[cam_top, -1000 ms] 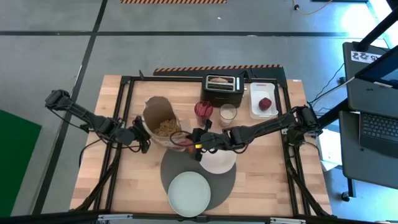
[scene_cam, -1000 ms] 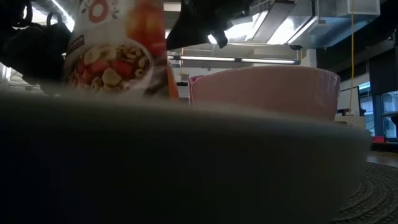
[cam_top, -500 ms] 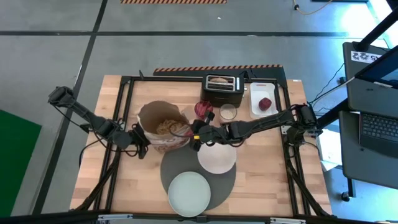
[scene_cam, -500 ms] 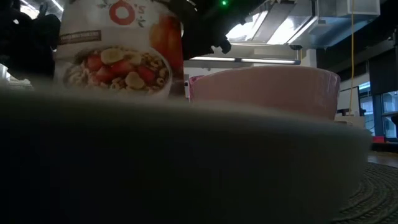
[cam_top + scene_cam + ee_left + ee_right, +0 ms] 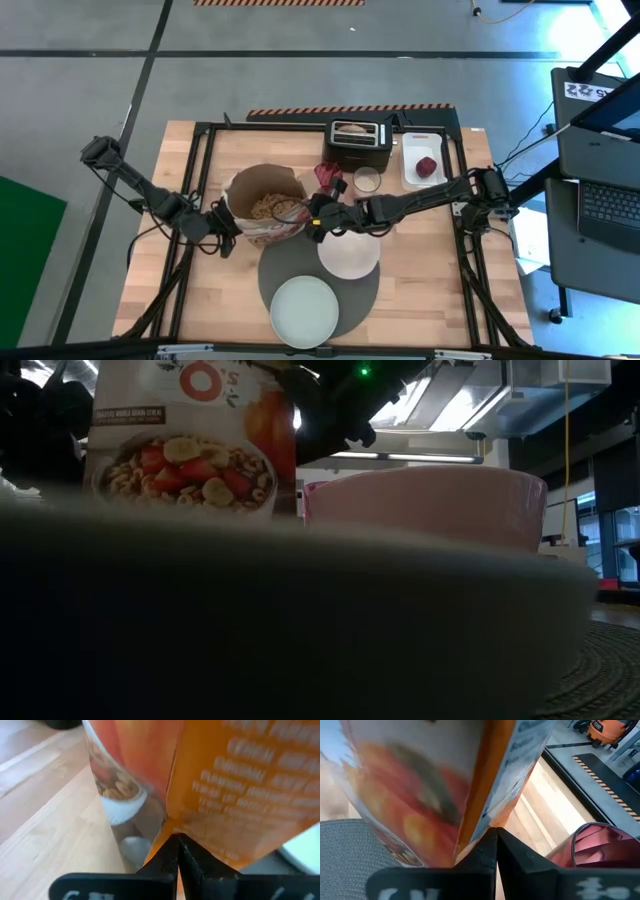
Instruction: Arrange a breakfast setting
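An open orange cereal box (image 5: 265, 207) stands upright between my two grippers, just beyond the round dark-grey placemat (image 5: 270, 275). In the low view the box (image 5: 190, 440) has its lower end hidden by the plate's rim. My left gripper (image 5: 225, 226) is shut on the box's left side and my right gripper (image 5: 313, 217) on its right side. A pale pink bowl (image 5: 349, 254) sits on the mat's far right part. A pale mint-green plate (image 5: 305, 310) sits on the mat's near part. The spoon is out of view. My left gripper pinches a vertical corner edge of the cereal box (image 5: 174, 826) between its two shut fingers, coming level from the table's left. The box stands upright. My right gripper pinches the opposite corner edge of the box (image 5: 479, 822) between its two shut fingers, coming level from the table's right.
A black toaster (image 5: 360, 143) stands at the far edge, with a white tray (image 5: 424, 160) holding a red item to its right. A glass (image 5: 367, 180) and a red cup (image 5: 326, 175) stand just behind my right arm.
Both grippers have turned the cereal box from tipped toward the bowl back to upright. My right gripper has gone from over the bowl's edge toward the table's far side, and the box's open top now faces up.
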Motion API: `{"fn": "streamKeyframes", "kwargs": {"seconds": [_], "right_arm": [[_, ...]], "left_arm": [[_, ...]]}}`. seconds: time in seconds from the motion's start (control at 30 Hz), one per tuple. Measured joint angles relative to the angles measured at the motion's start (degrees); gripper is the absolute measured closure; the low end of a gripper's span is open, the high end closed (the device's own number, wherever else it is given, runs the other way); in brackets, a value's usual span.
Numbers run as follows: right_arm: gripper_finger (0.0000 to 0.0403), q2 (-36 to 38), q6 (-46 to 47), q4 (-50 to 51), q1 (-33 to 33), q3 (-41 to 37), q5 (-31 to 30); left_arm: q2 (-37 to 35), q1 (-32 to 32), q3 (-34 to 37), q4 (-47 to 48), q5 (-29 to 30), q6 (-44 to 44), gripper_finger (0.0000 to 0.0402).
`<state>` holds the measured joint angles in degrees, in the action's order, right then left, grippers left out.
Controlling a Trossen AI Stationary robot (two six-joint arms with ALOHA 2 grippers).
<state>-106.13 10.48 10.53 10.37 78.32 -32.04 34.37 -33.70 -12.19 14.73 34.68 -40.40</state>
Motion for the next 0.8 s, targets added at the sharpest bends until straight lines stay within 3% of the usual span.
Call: {"fn": "streamKeyframes", "kwargs": {"seconds": [0.17, 0.4, 0.8], "right_arm": [[0.0387, 0.0, 0.0, 0.2, 0.0, 0.0, -0.3], [0.0398, 0.0, 0.1, 0.8, 0.1, 0.0, -1.4], [0.0395, 3.3, 1.6, 11.1, 0.1, 0.0, -9.9]], "left_arm": [[0.0, -0.9, -0.2, 1.7, -0.7, -0.7, 0.0401], [0.0, -0.9, -4.9, 17.9, 0.0, -7.0, 0.0401], [0.0, -3.1, -6.1, 21.3, -1.1, -8.7, 0.0401]]}}
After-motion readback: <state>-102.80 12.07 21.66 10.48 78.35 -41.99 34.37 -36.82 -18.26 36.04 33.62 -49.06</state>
